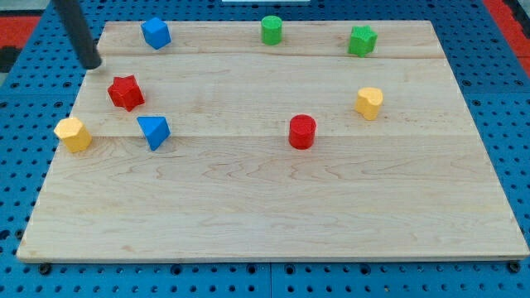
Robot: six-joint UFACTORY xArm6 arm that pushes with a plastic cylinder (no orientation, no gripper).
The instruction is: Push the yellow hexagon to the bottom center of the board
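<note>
The yellow hexagon (pixel 73 134) lies at the board's left edge, about halfway down. My tip (pixel 93 65) is at the view's upper left, just off the board's left edge, above the hexagon and up-left of the red star (pixel 126 92). The tip touches no block. A second yellow block (pixel 369 103), shape unclear, sits at the right.
A blue triangle (pixel 154 131) lies right of the hexagon. A blue cube (pixel 156 33), a green cylinder (pixel 272 30) and a green star (pixel 362 40) stand along the top. A red cylinder (pixel 302 132) is near the middle. The wooden board (pixel 265 215) rests on a blue pegboard.
</note>
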